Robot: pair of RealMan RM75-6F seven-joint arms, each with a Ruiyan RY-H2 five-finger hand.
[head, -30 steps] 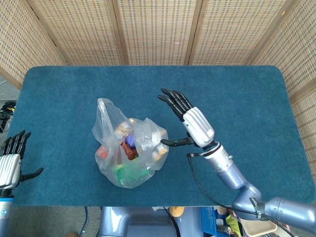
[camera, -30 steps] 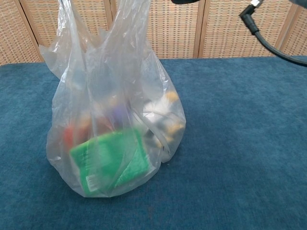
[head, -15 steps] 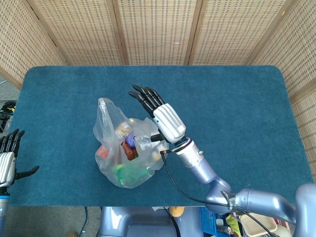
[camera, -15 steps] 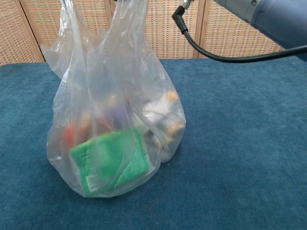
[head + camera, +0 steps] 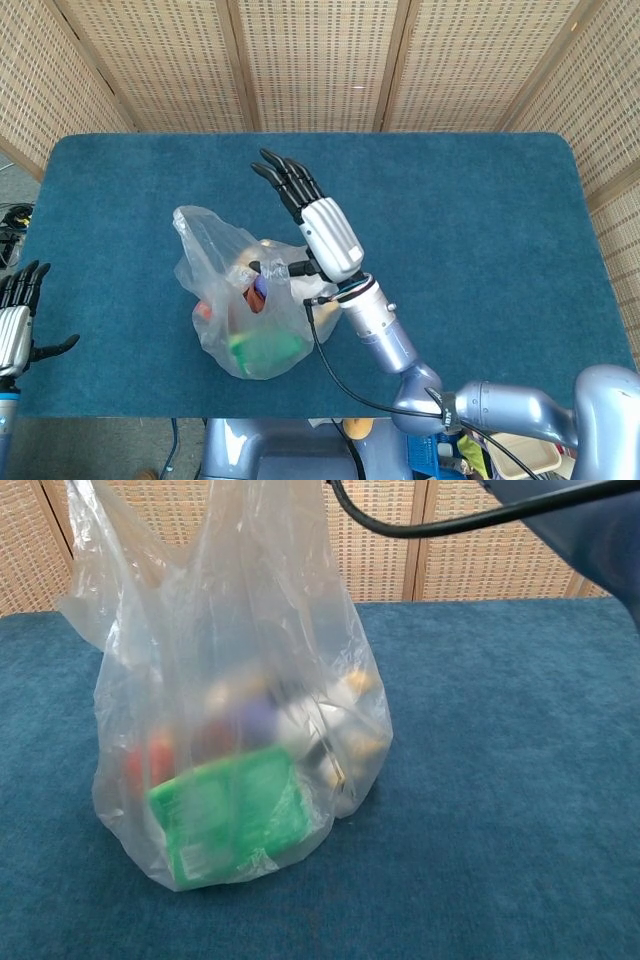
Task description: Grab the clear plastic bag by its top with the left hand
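Since a second ago your right hand [image 5: 318,225] has swung in from the open cloth on the bag's right to sit directly over the clear plastic bag [image 5: 245,305], and the bag's upper folds have shifted leftward. Now that hand hovers at the bag's upper right with its fingers [image 5: 283,178] stretched straight toward the far side of the table, its thumb pointing left into the loose plastic at the bag's mouth; whether it pinches the film or only touches it you cannot tell from either view. Your left hand [image 5: 17,325] sits at the table's near left edge, well apart from the bag, fingers spread and holding nothing. The bag stands left of centre on the blue table [image 5: 480,200], nearer the front edge, bulging with a green package [image 5: 232,815] and other small items low down, its long axis upright and its gathered top flaring up and to the left. From your left hand, the bag's top lies to the right and a little farther back, with bare cloth all the way between. The right hand is by far the nearer, and its forearm runs clear of the bag, off to the right, so the free approach looks to be from the left, over the flared corner. Behind the table, wicker screens [image 5: 320,60] close the far side.
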